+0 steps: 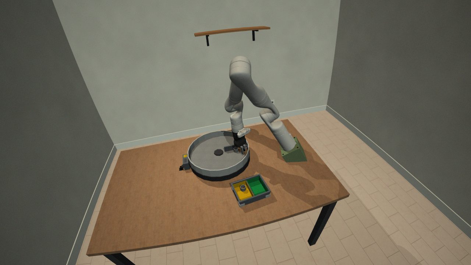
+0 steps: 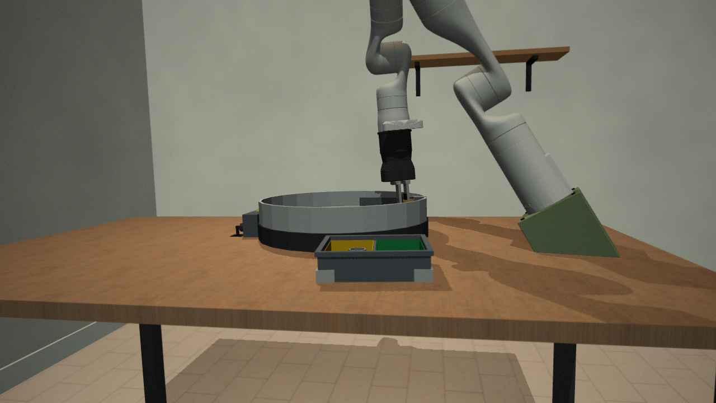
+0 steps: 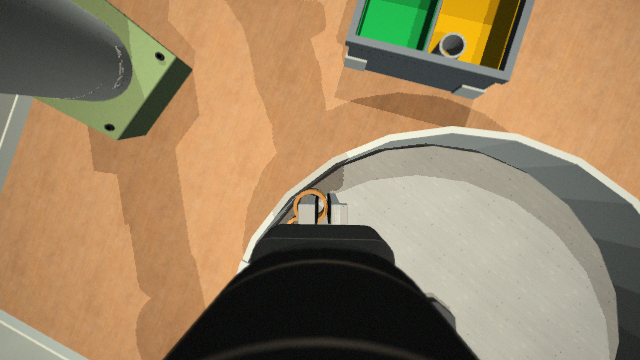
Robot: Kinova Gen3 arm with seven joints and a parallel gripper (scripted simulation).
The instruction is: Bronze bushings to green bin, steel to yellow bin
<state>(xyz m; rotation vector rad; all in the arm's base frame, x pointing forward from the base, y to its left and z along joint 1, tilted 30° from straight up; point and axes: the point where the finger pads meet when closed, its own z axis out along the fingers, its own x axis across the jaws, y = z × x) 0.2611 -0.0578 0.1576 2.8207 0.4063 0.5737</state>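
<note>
My gripper (image 1: 243,151) (image 2: 402,200) (image 3: 322,203) is inside the turntable (image 1: 217,172) (image 2: 325,218) (image 3: 475,225), near its wall. It is shut on the wall of a bronze bushing (image 1: 245,151) (image 2: 409,200) (image 3: 310,191), one finger inside the ring and one outside. Part of another bronze bushing (image 3: 292,220) shows beside it. A grey ring, seemingly a steel bushing (image 1: 235,150), is left of the fingers. A steel bushing (image 1: 243,189) (image 3: 464,46) stands in the yellow bin (image 1: 245,195) (image 2: 340,244) (image 3: 480,30). The green bin (image 1: 258,186) (image 2: 400,244) (image 3: 395,25) holds nothing visible.
A dark bar (image 1: 227,148) (image 2: 372,201) reaches across the turntable near the gripper. A small grey box (image 1: 185,162) (image 2: 250,225) is attached at the turntable's left side. The arm's green base (image 1: 294,153) (image 2: 568,228) (image 3: 150,80) stands to the right. A shelf (image 1: 232,31) is on the wall.
</note>
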